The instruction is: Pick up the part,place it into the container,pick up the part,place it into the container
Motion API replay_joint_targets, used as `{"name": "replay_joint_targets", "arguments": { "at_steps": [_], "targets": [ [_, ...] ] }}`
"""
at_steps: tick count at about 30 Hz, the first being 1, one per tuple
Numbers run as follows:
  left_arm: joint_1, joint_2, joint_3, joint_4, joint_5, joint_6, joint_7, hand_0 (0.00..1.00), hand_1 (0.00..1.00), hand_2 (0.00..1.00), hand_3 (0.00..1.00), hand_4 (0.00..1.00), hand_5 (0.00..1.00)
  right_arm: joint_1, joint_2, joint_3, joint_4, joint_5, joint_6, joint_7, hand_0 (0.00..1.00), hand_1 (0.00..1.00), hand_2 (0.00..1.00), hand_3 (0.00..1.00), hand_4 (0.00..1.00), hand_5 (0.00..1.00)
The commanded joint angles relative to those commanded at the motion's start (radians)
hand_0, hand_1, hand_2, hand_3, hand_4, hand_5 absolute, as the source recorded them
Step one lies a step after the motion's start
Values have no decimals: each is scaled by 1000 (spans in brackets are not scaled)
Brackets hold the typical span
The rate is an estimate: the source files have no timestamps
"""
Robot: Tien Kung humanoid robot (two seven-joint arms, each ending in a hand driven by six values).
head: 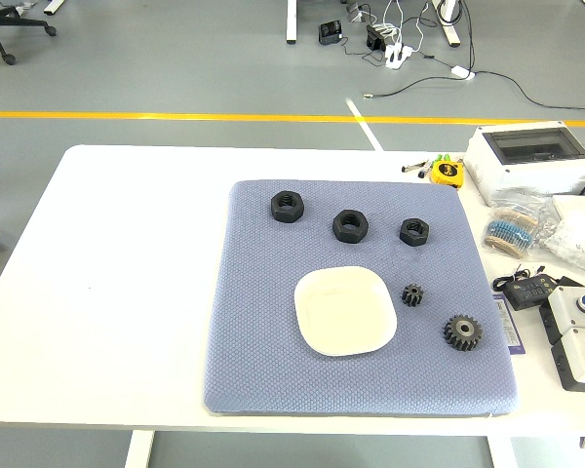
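Note:
A blue-grey mat (273, 361) covers the middle of the white table. On it sits a shallow white square dish (344, 310), with nothing inside. Three black hex nuts lie in a row behind the dish: one at the left (287, 206), one in the middle (351, 225), one at the right (414, 231). A small black gear (413, 294) lies right of the dish, and a larger black gear (463, 332) lies further right near the mat's edge. Only the right robot hand shows in the head view, just at its right edge.
A white electrical box (526, 161) stands at the table's back right, with a yellow tape measure (448, 173) beside it. Bags of small parts (512, 232), a black adapter (529, 290) and push-button boxes (577, 336) crowd the right edge. The table's left part (117, 273) is bare white.

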Motion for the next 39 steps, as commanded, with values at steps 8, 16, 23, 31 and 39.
{"name": "replay_joint_targets", "arguments": {
  "at_steps": [8,16,23,31,39],
  "targets": [
    [-2,1,-6,-1,13,-1,5,719,676,739,625,725,686,27,-76,-116,80,-338,45,0,756,715,693,792,983,283],
    [-3,2,-10,-1,22,-1,7,719,676,739,624,725,686,130,-125,-304,80,-695,110,14,740,705,723,781,998,273],
    [-4,3,-8,-1,17,0,6,718,676,738,624,725,687,195,-142,-423,77,-747,129,11,746,722,762,807,998,288],
    [-6,5,-13,-1,24,0,9,719,674,738,624,725,687,249,-137,-520,71,-740,145,5,747,727,775,821,998,319],
    [-5,5,-11,-2,24,1,10,719,671,737,625,725,687,281,-130,-598,57,-749,151,-1,742,731,782,820,998,320]
  ]
}}
